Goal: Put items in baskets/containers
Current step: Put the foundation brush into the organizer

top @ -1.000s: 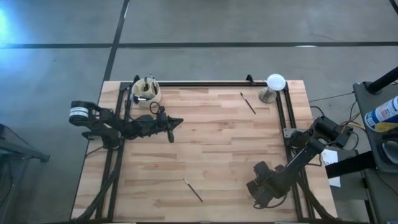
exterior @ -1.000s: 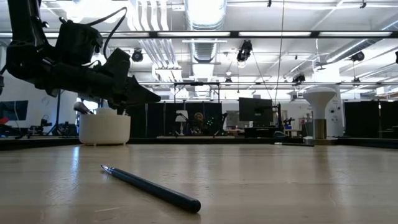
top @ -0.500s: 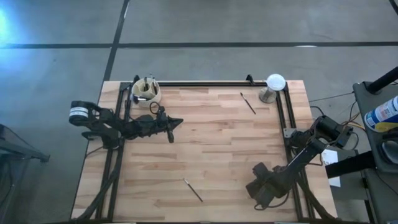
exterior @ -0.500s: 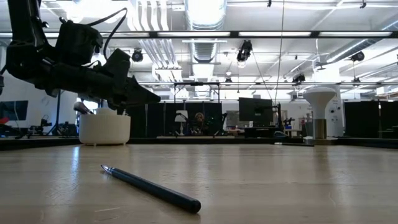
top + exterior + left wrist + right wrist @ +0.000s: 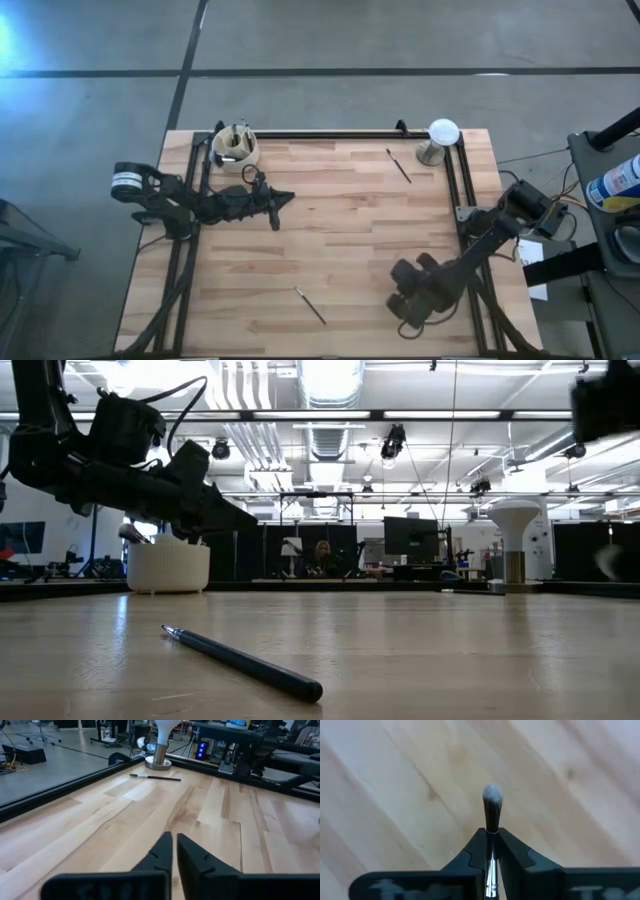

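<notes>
My right gripper (image 5: 491,832) is over the table's near right part (image 5: 405,300), pointing steeply down, shut on a thin brush with a pale fluffy head (image 5: 492,795). My left gripper (image 5: 173,851) hangs level near the cream cup (image 5: 237,147) at the far left, shut, with nothing between its fingers. The cup (image 5: 168,568) has several brushes standing in it. One dark brush (image 5: 399,165) lies flat on the table at the far right. Another (image 5: 310,305) lies flat near the front edge and shows close up in the low view (image 5: 245,660). My right gripper pinches the brush between its two fingers on the silver ferrule just behind the head (image 5: 491,822). The brush lies along the fingers. Its pale head sticks out beyond the fingertips toward the tabletop. The rest of the handle is hidden behind the fingers.
A white dome on a metal stand (image 5: 440,135) sits at the far right corner. Black rails (image 5: 330,134) run along the table's far edge and both sides. The middle of the wooden top (image 5: 340,230) is bare.
My right gripper has shifted a little toward the table's left edge and turned about its wrist. Part of that arm now shows blurred at the low view's upper right. The left arm and the brushes on the table have kept still.
</notes>
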Motion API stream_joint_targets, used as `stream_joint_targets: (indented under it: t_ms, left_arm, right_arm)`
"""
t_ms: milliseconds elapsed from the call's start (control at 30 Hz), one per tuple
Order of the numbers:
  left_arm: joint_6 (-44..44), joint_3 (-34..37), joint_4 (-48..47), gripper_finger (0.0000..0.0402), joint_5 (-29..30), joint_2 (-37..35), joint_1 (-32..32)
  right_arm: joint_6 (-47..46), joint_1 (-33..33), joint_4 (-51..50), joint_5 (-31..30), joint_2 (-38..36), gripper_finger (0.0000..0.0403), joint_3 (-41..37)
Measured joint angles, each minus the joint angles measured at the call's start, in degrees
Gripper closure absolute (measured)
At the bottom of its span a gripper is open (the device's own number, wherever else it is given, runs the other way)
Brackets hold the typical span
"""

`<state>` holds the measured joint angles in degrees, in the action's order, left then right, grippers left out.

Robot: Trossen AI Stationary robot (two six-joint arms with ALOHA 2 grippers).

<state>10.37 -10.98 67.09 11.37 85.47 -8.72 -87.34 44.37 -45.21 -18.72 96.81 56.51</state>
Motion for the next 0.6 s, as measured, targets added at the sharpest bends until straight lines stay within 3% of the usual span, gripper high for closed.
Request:
stream_joint_targets:
  t_ms: [200,300,467,600]
  left_arm:
    - [-1.0,-0.6,2.3,0.0327,-0.1,0.1,0.9]
    - [-5.4,-0.7,6.5,0.0306,-2.8,0.1,3.2]
    - [-8.3,-1.1,13.2,0.0296,-5.4,0.2,7.7]
    - [-8.4,-3.7,14.3,0.0296,-9.7,0.2,9.7]
  right_arm:
    - [24.1,-6.3,7.4,-8.6,-6.0,0.038,-0.9]
    - [39.2,-10.3,16.9,-12.5,-9.1,0.038,-3.0]
    - [62.9,-17.9,41.3,-13.9,-12.0,0.038,-9.9]
    - [77.2,-24.5,67.0,-7.5,-12.2,0.038,-16.5]
